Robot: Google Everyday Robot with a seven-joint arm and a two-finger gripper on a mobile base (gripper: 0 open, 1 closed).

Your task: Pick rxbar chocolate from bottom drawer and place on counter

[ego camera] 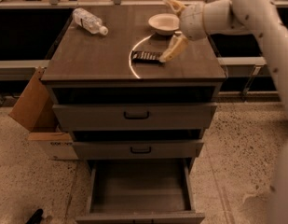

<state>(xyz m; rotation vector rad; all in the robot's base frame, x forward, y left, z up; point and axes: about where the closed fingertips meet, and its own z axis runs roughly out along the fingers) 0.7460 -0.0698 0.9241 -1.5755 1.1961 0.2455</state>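
The rxbar chocolate [146, 56], a flat black bar, lies on the counter [97, 55] beside the bright light arc. My gripper [173, 28] hovers over the counter's right side, just right of the bar, open and empty. One finger [174, 48] points down next to the bar's right end, the other finger [174, 4] points up behind the bowl. The bottom drawer [140, 188] is pulled out and its grey floor is bare.
A clear plastic bottle [89, 21] lies at the counter's back left. A white bowl [164, 22] sits at the back right. The two upper drawers [134, 115] are partly open. A cardboard box [34, 106] leans against the cabinet's left side.
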